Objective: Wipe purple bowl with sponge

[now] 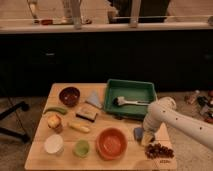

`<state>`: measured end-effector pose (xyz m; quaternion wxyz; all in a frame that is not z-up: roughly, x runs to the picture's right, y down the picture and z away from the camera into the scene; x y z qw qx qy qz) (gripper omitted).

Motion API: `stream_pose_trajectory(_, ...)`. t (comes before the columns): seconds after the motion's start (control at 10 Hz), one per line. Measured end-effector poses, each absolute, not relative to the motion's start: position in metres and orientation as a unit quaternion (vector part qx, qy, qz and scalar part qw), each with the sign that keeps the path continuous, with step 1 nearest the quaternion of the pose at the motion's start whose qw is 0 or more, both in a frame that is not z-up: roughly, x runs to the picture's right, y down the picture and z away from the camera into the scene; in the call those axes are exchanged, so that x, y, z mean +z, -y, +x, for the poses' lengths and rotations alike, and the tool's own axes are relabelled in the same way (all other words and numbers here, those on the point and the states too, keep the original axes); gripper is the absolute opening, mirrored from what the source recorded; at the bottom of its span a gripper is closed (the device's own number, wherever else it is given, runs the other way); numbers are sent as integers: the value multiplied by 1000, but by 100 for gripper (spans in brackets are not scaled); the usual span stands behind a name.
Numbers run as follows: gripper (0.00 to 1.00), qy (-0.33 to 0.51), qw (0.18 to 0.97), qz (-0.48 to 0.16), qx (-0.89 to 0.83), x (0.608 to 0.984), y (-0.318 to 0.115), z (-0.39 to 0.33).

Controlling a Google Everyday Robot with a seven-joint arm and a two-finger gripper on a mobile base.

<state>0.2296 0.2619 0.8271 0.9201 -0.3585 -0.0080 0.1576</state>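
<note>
nearest on the wooden counter (40, 159) stand a white cup (53, 144), a pale green cup (81, 148) and the orange bowl (111, 142), with a dark red cluster (159, 150) at the near right corner. just behind and right of the orange bowl lies the sponge (137, 132), a small blue block flat on the counter. the gripper (146, 138) hangs at the end of the white arm (165, 114) right at the sponge's right side, touching it or nearly so. whether it is open or closed on the sponge i cannot tell.

farther back, mid-counter, sit a tan block (87, 114) and a yellow piece (79, 127). at the far left is the purple bowl (69, 95), upright and with a green vegetable near its rim, well apart from the sponge and the gripper. the green tray (131, 90) is at the far right.

as a judgement, the task is at its very start: the sponge looks not yet lifted. securing it, carrying it across to the purple bowl and all of the wiping are left.
</note>
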Motion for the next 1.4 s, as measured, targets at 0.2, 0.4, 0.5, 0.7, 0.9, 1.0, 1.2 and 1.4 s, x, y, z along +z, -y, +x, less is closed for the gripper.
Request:
stream_pose_trajectory(0.2, 80, 8, 919, -361, 159, 829, -263, 232)
stream_pose_trajectory(0.4, 80, 13, 919, -362, 152, 829, -264, 234)
stream_pose_trajectory(0.5, 80, 17, 920, -362, 149, 830, -264, 234)
stream_pose_trajectory(0.7, 80, 27, 922, -360, 142, 830, -265, 236)
stream_pose_trajectory(0.9, 80, 39, 923, -360, 130, 830, -265, 235)
stream_pose_trajectory(1.0, 80, 45, 924, -360, 125, 830, -264, 234)
stream_pose_trajectory(1.2, 80, 53, 924, -362, 115, 830, -265, 233)
stream_pose_trajectory(1.4, 80, 59, 923, -365, 106, 830, -265, 232)
